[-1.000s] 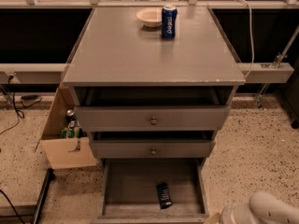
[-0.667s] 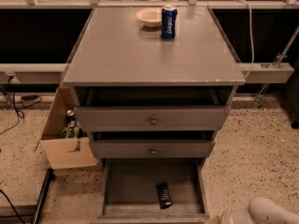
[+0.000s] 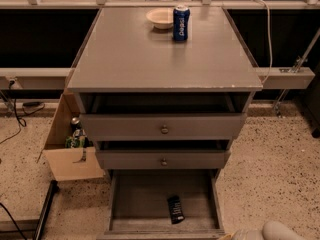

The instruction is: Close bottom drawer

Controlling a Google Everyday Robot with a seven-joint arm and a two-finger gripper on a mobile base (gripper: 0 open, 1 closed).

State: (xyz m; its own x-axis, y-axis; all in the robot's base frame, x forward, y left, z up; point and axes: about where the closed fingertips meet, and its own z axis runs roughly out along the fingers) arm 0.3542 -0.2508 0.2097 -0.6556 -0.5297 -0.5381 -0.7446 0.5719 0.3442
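Largest first: grey cabinet (image 3: 150, 59), three drawers under the near edge of its worktop. Lowest of them, the bottom drawer (image 3: 142, 199), pulled far out past that near edge toward the camera, with its front panel at the very bottom of the view and its knob not in view.

Likely trouble:
- Skewing and jamming on the rails if pushed at one corner and not mid-panel, since contact from the right front corner looks the easy but wrong choice.
- Shaking the whole cabinet with too hard a shove, enough to topple the blue soda can (image 3: 181, 22) standing near the worktop's far edge, just beside the pale bowl (image 3: 160, 18).
- Missing the slim front panel and sliding over its rim into the tray.
- Sending the dark flat packet (image 3: 175, 209) sliding about, loose on the drawer floor right of middle. Probably harmless.

Gripper (image 3: 274, 231) low at the bottom right, just beside the drawer's front right corner, only a pale rounded part showing. Open or closed: cannot tell. Holding nothing visible.

Drawer mouth facing up, front facing the camera. Long axis running near edge to far edge, the same line as its travel.
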